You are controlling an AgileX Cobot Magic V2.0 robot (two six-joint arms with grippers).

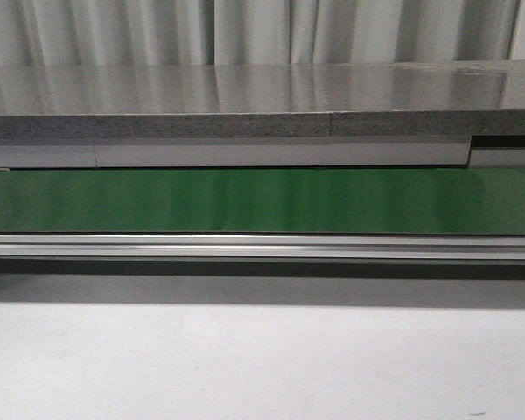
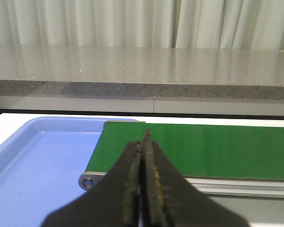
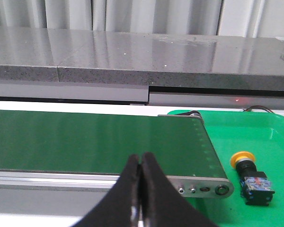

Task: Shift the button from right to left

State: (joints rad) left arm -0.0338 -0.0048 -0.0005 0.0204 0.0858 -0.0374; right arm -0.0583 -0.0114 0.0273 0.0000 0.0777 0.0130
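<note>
Yellow-capped, the button (image 3: 252,178) lies on its side in the green tray (image 3: 274,142) beside the conveyor belt (image 3: 94,139), unreached, since both grippers' jaws are closed, holding nothing.

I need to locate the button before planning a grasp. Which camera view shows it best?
The right wrist view: the button lies on its side in the green tray, beside the conveyor belt's end, unobstructed. The front and left wrist views do not show it at all.

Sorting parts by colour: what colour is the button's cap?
Yellow-orange, on a black body; the button shows best in the right wrist view.
</note>
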